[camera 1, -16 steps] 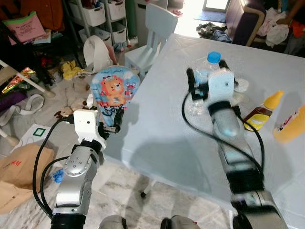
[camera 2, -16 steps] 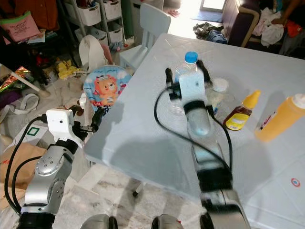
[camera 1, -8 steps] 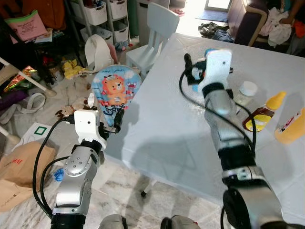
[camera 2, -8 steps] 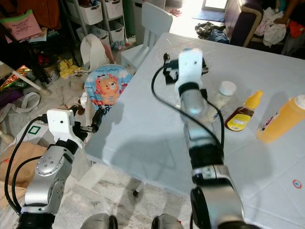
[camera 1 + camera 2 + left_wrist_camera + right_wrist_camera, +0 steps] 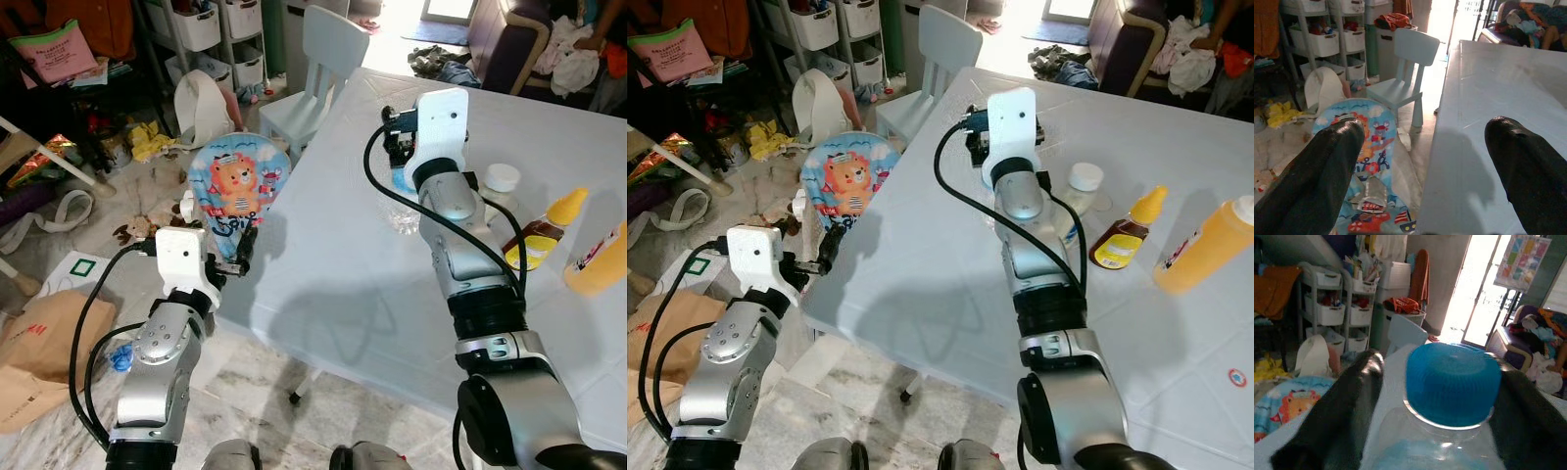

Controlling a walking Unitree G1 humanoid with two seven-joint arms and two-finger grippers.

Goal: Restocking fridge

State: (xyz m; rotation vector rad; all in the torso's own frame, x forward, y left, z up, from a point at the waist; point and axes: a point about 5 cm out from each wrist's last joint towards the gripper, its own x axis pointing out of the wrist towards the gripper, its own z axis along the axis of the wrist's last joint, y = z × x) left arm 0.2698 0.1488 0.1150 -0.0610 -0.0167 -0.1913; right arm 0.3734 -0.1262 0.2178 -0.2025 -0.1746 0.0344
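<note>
A clear water bottle (image 5: 403,201) with a blue cap (image 5: 1452,382) stands on the pale table (image 5: 323,264), near its far side. My right gripper (image 5: 397,147) reaches level across the table and is shut on the bottle's upper part. Its black fingers (image 5: 1337,416) press the shoulders on both sides, and the white wrist box hides the cap from above. Beyond the table's left edge, over the floor, my left gripper (image 5: 243,253) is held out open. Nothing lies between its fingers (image 5: 1312,176).
A white-lidded jar (image 5: 503,181), a brown sauce bottle with a yellow cap (image 5: 537,235) and an orange bottle (image 5: 598,259) stand right of the water bottle. A pale chair (image 5: 323,59), a bear-print baby seat (image 5: 233,181) and a paper bag (image 5: 29,352) crowd the floor at left.
My right wrist has moved a little and turned slightly at the water bottle. The left arm has not moved.
</note>
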